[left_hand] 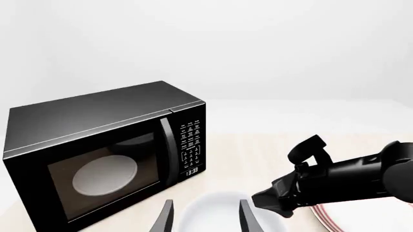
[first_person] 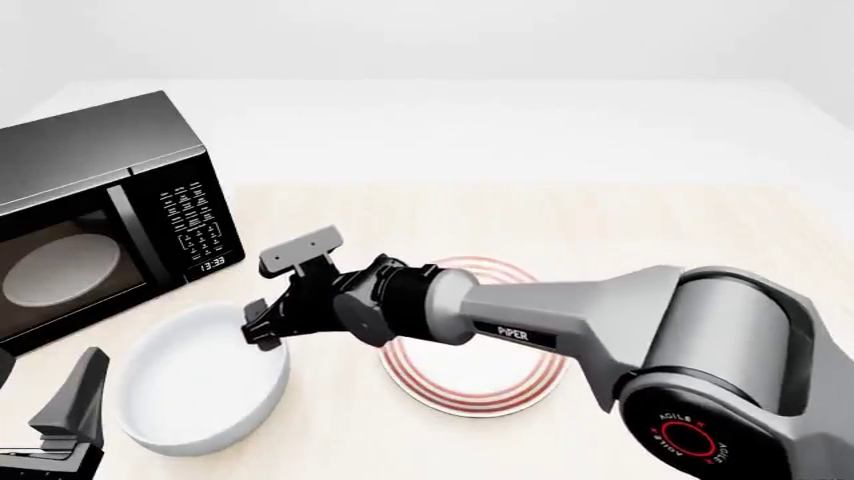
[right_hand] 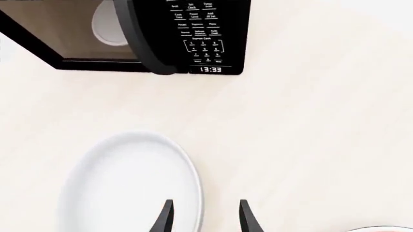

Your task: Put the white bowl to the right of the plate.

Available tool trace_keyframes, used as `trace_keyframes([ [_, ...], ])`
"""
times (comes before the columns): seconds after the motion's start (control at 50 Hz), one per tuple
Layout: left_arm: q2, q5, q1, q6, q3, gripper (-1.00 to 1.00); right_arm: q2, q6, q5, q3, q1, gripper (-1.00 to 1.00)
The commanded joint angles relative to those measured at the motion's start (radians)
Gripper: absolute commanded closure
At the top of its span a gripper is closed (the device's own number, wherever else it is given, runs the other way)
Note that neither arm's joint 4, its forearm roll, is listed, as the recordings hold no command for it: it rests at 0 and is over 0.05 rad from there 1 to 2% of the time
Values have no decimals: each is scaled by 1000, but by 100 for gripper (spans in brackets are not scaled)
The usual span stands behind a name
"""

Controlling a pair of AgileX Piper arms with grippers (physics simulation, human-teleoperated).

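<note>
The plain glossy white deep bowl (first_person: 200, 378) sits at the lower left of the front view, left of the flat white plate with red rings (first_person: 470, 340), so it is on the wrong side for my task. I have the right gripper (first_person: 264, 331) reaching across over the plate to the bowl's right-hand rim; in its wrist view its two dark fingers (right_hand: 165, 217) stand open, straddling the rim, one over the bowl's inside, one outside. Nothing is gripped yet, I judge. The left gripper (left_hand: 203, 217) waits open near the bowl, holding nothing. The black boxy microwave oven (first_person: 100, 215) fills the upper left, close behind the bowl on the pale wooden table (first_person: 641, 230).
</note>
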Motion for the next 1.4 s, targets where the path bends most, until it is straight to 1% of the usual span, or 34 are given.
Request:
trace_keyframes([
  [0.02,0,0,0,0,0,-100,40,23,-14,-11,9,-100],
  [0.24,0,0,0,0,0,-100,65,47,-37,-5,18,-100],
  [0.52,0,0,0,0,0,-100,90,60,-56,1,22,-100],
  [0.62,0,0,0,0,0,-100,104,74,-71,7,25,-100],
  [0.64,0,0,0,0,0,-100,123,94,-99,19,28,-100],
  [1.04,0,0,0,0,0,-100,132,103,-112,25,36,-100],
  [1.08,0,0,0,0,0,-100,133,103,-113,26,37,-100],
  [1.1,0,0,0,0,0,-100,137,89,-104,19,35,-100],
  [1.12,0,0,0,0,0,-100,138,75,-97,15,27,100],
  [1.16,0,0,0,0,0,-100,134,67,-91,14,33,100],
  [1.3,0,0,0,0,0,-100,111,64,-85,18,27,100],
  [1.38,0,0,0,0,0,-100,84,53,-81,30,22,100],
  [1.4,0,0,0,0,0,-100,70,44,-77,35,20,100],
])
